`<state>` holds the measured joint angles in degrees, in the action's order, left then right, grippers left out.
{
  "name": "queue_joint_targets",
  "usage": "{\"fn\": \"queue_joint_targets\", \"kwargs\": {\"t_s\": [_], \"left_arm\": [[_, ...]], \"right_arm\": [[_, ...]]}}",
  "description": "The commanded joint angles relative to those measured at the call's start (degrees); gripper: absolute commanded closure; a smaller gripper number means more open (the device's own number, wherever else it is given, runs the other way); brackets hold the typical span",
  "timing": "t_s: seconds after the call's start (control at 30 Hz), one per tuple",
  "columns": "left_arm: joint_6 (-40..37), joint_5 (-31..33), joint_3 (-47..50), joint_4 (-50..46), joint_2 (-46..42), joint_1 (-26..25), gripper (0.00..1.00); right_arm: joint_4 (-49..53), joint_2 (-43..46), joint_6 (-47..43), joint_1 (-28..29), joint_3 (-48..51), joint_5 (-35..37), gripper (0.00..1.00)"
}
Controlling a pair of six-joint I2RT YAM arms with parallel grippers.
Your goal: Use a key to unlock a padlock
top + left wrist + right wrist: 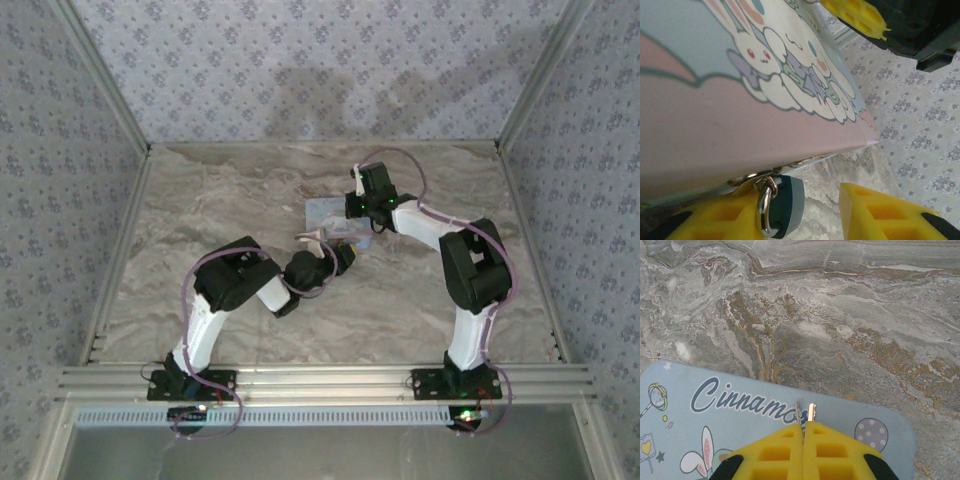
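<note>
Top view: you are holding the left gripper (348,254) and right gripper (360,212) close at the light-blue rectangular cartoon tin (325,212). Lock detail is too small here.

Left wrist: the jaws are standing apart, straddling the tiny dark-blue padlock (787,205) that is hanging at the tin's edge, likely to steady it.

Right wrist: the fingers are clamping a small metal key (805,412), tip forward for insertion.

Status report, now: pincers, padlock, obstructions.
Left pincer open, straddling padlock hanging off tin. Right pincer shut on key, above tin. Padlock's keyhole not seen.
</note>
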<state>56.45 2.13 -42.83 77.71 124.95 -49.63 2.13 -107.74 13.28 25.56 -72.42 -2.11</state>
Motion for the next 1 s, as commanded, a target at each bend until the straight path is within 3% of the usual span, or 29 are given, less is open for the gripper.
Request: {"fn": "queue_joint_targets", "kwargs": {"t_s": [0.0,0.13,0.33,0.6,0.83,0.97], "left_arm": [[1.3,0.18,2.58,-9.26,4.42,0.67,0.66],[2.05,0.2,2.49,-10.03,4.6,0.9,0.69],[2.79,-0.75,4.0,-10.41,4.82,1.53,0.87],[3.01,-2.67,5.96,-12.21,3.85,3.07,0.99],[2.87,-9.01,5.59,-19.2,0.38,4.74,1.0],[2.85,-13.6,6.18,-22.94,-2.53,6.14,1.0]], "right_arm": [[1.88,1.39,0.43,-0.32,1.38,0.92,1.0],[1.58,1.57,0.52,-0.35,1.84,0.98,1.0],[1.32,2.61,0.48,-0.42,2.79,1.01,1.0],[0.74,6.03,1.04,-0.34,6.04,0.8,1.0],[0.01,14.54,2.19,-1.56,11.82,-2.06,1.0],[-1.87,23.3,5.34,-4.49,19.62,-10.08,1.0]]}}
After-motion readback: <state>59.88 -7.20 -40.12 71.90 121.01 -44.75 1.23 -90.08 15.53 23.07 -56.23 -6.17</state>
